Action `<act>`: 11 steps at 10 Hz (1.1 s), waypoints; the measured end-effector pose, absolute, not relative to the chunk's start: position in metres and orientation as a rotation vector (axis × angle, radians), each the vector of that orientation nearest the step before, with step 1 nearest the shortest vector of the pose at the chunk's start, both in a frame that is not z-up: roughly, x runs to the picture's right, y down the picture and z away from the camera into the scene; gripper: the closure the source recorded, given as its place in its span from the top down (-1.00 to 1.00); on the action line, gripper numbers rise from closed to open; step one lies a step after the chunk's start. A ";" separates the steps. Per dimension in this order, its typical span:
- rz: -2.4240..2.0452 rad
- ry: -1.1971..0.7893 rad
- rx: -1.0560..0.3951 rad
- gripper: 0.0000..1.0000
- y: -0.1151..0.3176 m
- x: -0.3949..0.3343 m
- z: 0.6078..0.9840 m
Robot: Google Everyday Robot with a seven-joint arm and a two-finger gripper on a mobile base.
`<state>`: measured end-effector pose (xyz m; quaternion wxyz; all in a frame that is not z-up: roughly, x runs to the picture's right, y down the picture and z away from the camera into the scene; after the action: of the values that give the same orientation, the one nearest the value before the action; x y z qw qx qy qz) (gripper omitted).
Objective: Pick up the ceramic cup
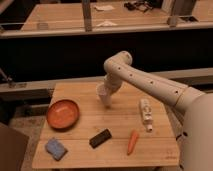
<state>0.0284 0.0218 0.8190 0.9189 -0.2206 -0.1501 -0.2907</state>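
On the near left corner of the wooden tabletop (120, 126) lies a blue sponge (55, 148). To its right sit a black block (100, 138) and, further right, an orange carrot (132, 142). Behind the carrot a white bottle (145, 113) lies on its side near the right edge. The orange bowl (63, 114) stands at the left, well apart from the bottle. Past the middle of the tabletop, the gripper (105, 100) reaches down from the white arm (150, 85), its jaws drawn tight on the ceramic cup (102, 93), which is tilted. Whether the cup's base touches the wood cannot be told. Beyond the tabletop runs a long counter (60, 20).
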 end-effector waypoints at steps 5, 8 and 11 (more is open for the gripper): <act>-0.595 -0.310 -0.443 -0.94 0.014 0.029 0.814; -0.595 -0.312 -0.437 -0.94 0.011 0.028 0.811; -0.594 -0.314 -0.433 -0.94 0.008 0.028 0.808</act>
<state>0.0282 0.0079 0.8082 0.9213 -0.2107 -0.1527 -0.2891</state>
